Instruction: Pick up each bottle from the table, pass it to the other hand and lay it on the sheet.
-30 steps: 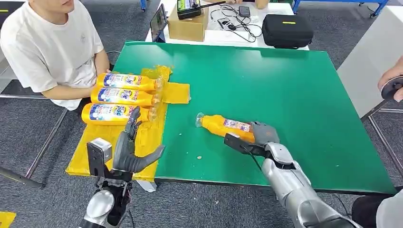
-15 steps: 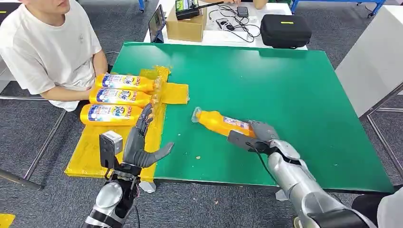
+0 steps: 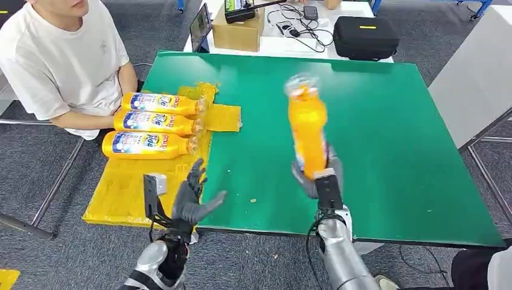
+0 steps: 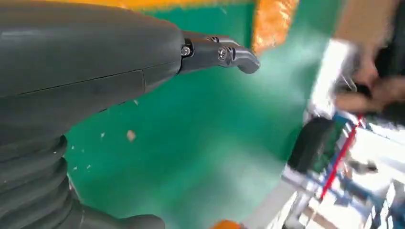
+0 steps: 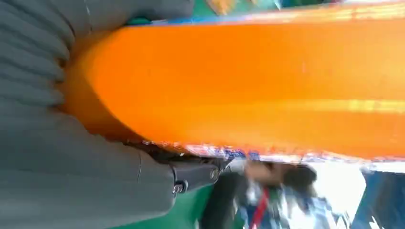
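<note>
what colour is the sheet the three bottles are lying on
Yellow. The sheet shows best in the head view, at the table's near left edge.

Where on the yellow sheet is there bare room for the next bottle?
The near stretch of the yellow sheet, between the nearest of the three lying bottles and the table edge, beside the left hand, is bare. Its far end is crowded. The right hand holds the fourth bottle.

Silver forearms end in dark grey hands: left hand (image 3: 192, 202) with a small grey box at its wrist and a screw-pinned fingertip, right hand (image 3: 320, 181) with black cable and ribbed cover
</note>
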Robot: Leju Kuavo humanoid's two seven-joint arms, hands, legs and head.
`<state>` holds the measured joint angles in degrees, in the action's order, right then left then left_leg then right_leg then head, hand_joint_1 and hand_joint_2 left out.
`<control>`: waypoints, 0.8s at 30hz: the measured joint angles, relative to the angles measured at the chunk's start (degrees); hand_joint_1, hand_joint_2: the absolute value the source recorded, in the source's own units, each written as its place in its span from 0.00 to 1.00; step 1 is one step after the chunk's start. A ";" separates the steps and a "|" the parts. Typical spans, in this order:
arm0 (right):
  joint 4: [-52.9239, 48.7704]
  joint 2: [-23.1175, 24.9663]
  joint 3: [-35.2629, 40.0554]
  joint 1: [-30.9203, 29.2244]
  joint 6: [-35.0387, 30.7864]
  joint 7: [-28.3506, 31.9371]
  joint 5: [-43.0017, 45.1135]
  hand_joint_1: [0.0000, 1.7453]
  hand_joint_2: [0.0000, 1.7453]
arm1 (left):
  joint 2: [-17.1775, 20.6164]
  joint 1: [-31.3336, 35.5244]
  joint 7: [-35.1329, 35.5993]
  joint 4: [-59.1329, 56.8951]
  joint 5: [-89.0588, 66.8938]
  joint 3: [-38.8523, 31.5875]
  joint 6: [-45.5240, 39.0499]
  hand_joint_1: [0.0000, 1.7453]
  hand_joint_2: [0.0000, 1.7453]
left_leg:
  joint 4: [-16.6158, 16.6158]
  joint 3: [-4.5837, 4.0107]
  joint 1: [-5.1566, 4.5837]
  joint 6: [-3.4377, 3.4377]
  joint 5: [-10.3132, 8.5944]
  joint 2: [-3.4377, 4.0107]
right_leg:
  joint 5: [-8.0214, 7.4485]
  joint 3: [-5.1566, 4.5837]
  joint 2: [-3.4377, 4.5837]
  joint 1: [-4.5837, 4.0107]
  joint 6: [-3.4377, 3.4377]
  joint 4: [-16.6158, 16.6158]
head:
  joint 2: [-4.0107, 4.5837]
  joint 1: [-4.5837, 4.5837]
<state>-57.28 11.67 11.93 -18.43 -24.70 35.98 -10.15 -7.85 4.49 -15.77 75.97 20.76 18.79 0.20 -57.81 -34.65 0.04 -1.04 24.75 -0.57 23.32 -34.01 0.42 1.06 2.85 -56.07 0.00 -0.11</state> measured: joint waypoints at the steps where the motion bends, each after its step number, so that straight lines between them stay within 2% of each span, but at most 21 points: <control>1: -2.35 0.00 0.00 0.80 -1.50 1.34 0.42 1.00 1.00 | 0.15 -0.16 -1.80 -0.13 -1.77 0.75 1.53 0.00 1.00 | 0.00 -0.01 -0.03 -0.01 0.01 -0.02 | 0.00 0.00 -0.01 0.04 0.00 0.01 | 0.00 0.00; 3: -6.00 0.02 0.02 1.94 -1.91 1.94 1.53 1.00 1.00 | 0.44 -0.61 -3.81 -0.17 -3.62 2.41 4.79 0.00 1.00 | 0.00 -0.01 -0.07 -0.02 0.02 -0.04 | 0.01 0.00 -0.02 0.07 0.02 0.01 | 0.00 -0.02; 5: -8.66 0.00 0.68 2.74 0.68 -0.10 1.16 1.00 1.00 | 0.68 -1.22 -5.44 -0.02 -4.89 3.92 7.30 0.00 1.00 | 0.01 -0.02 -0.07 -0.01 0.04 -0.01 | 0.01 0.00 -0.01 0.07 0.02 0.01 | 0.00 0.00; 8: -8.59 -0.24 4.18 3.41 6.58 -2.80 -3.15 1.00 1.00 | 0.98 -2.09 -7.40 1.14 -6.66 4.75 9.18 0.00 1.00 | 0.01 0.01 -0.05 0.02 0.06 0.11 | 0.01 -0.10 0.05 0.05 0.01 0.00 | 0.00 -0.02; 12: -7.34 -0.02 8.68 4.19 8.94 -2.30 -5.79 1.00 1.00 | 1.07 -2.67 -7.97 2.21 -7.53 5.21 10.09 0.00 1.00 | 0.01 -0.05 0.04 0.03 0.00 -0.05 | 0.03 -0.08 -0.06 -0.05 -0.01 -0.04 | 0.00 -0.04; 16: -3.67 0.81 14.32 4.72 7.58 -0.73 -11.19 1.00 1.00 | 1.05 -2.70 -8.56 3.39 -7.27 5.25 10.77 0.00 1.00 | 0.02 -0.02 0.05 0.03 0.01 0.08 | 0.03 -0.08 -0.03 -0.06 -0.01 -0.05 | 0.00 -0.02; 24: 3.12 3.34 21.16 5.71 7.32 1.20 -11.45 1.00 1.00 | 0.61 -2.17 -8.50 4.79 -5.39 5.01 10.70 0.00 1.00 | 0.02 -0.07 0.04 0.03 0.01 -0.02 | 0.04 -0.09 -0.04 -0.04 -0.02 -0.04 | 0.00 0.00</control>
<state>-54.16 15.02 33.09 -12.72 -17.38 37.18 -21.59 -7.23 2.32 -24.26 80.76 15.37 23.80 10.91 -57.80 -34.71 0.08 -1.01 24.76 -0.59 23.36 -34.10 0.38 1.02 2.83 -56.11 0.00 -0.11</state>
